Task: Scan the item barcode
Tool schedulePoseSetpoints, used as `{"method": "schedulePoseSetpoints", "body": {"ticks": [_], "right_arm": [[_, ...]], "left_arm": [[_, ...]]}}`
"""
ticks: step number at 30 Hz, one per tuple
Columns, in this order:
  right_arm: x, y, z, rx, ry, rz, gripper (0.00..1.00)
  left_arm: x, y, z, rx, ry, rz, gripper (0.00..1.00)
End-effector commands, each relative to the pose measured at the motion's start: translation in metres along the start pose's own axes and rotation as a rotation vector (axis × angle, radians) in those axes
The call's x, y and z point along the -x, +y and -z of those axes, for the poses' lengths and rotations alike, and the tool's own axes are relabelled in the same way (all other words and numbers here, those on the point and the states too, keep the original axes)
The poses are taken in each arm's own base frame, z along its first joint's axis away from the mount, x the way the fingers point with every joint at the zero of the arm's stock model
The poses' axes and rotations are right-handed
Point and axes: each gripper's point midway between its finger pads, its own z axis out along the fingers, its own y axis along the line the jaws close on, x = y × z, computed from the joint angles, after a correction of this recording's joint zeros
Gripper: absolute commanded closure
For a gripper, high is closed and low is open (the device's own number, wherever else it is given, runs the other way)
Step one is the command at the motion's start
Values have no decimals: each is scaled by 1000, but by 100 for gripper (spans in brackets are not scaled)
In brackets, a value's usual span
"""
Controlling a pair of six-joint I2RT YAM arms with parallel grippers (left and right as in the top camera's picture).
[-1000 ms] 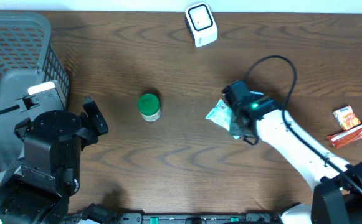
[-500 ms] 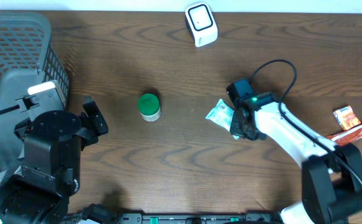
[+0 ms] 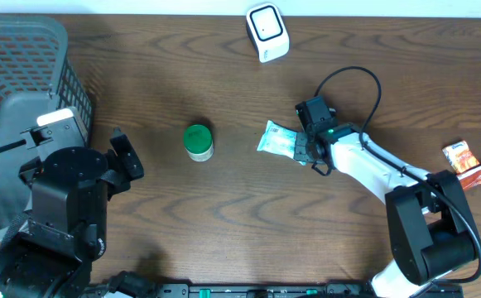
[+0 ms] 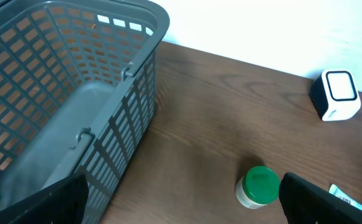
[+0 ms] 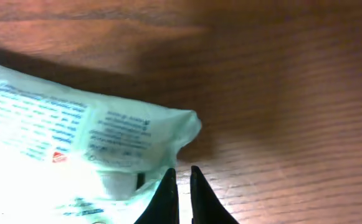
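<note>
Far left: grey basket [image 3: 25, 50], rigid plastic lattice, is sitting against the bench [image 3: 223, 232] edge and taking up that corner. Left fingers [image 4: 50, 202] are hanging just beside it, spread wide, gripping nothing.

Left of centre: jar [image 3: 198, 141], squat cylinder with a green lid, is standing upright, alone. Bare dark wood grain is running all round it, with open room toward the front edge and toward the packet.

Back edge, centre: scanner [image 3: 266, 32], a white rounded block, is facing up, well apart from everything else.

Right of centre: packet [image 3: 276, 138], soft crinkled film, pale green and white with fine print, is lying between jar and right arm. Right fingers [image 5: 168, 196] are closed to a sliver, touching its near edge.

Far right: two snacks [image 3: 469, 167], orange and red wrappers, are lying by the bench edge.

Against half a second ago, packet and right fingers are sitting further left and nearer the scanner; jar, basket and left arm are staying put.
</note>
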Motion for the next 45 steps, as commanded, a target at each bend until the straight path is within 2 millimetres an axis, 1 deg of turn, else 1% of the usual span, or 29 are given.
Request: {"method": "schedulePoseSetpoints", "body": {"ticks": [1, 2, 3, 4, 5, 6, 7, 8, 9, 10, 14, 19, 21, 23, 27, 32, 35, 37, 40, 43, 44, 45], "right_arm": [[9, -2, 6, 27, 9, 21, 89], [7, 0, 8, 47, 28, 17, 70], [5, 4, 12, 81, 53, 11, 29], [2, 9, 15, 122, 82, 19, 6], [-3, 15, 18, 164, 111, 25, 1], [-8, 20, 21, 211, 142, 39, 1], [-13, 25, 25, 267, 165, 109, 1], [-12, 23, 25, 269, 160, 154, 1], [-11, 21, 25, 268, 157, 157, 1], [-8, 21, 25, 278, 151, 145, 1], [7, 28, 30, 418, 130, 98, 1], [25, 15, 33, 505, 111, 18, 1], [28, 12, 33, 538, 115, 3, 1], [26, 13, 31, 575, 137, -13, 1], [13, 21, 22, 637, 211, -32, 1], [-16, 16, -1, 598, 361, -108, 1], [-32, 14, -20, 575, 432, -144, 1], [-40, 13, -36, 561, 467, -176, 1], [-58, 10, -60, 533, 537, -217, 1], [-77, 7, -76, 511, 596, -230, 1], [-82, 5, -82, 493, 607, -232, 5], [-84, 2, -86, 478, 610, -229, 24]], "left_arm": [[1, 3, 0, 14, -6, 4, 2], [1, 3, 0, 14, -6, 4, 2], [1, 3, 0, 14, -6, 4, 2], [1, 3, 0, 14, -6, 4, 2], [1, 3, 0, 14, -6, 4, 2], [1, 3, 0, 14, -6, 4, 2], [1, 3, 0, 14, -6, 4, 2], [1, 3, 0, 14, -6, 4, 2], [1, 3, 0, 14, -6, 4, 2], [1, 3, 0, 14, -6, 4, 2], [1, 3, 0, 14, -6, 4, 2], [1, 3, 0, 14, -6, 4, 2], [1, 3, 0, 14, -6, 4, 2], [1, 3, 0, 14, -6, 4, 2], [1, 3, 0, 14, -6, 4, 2], [1, 3, 0, 14, -6, 4, 2], [1, 3, 0, 14, -6, 4, 2], [1, 3, 0, 14, -6, 4, 2], [1, 3, 0, 14, -6, 4, 2], [1, 3, 0, 14, -6, 4, 2], [1, 3, 0, 14, -6, 4, 2], [1, 3, 0, 14, -6, 4, 2]]}}
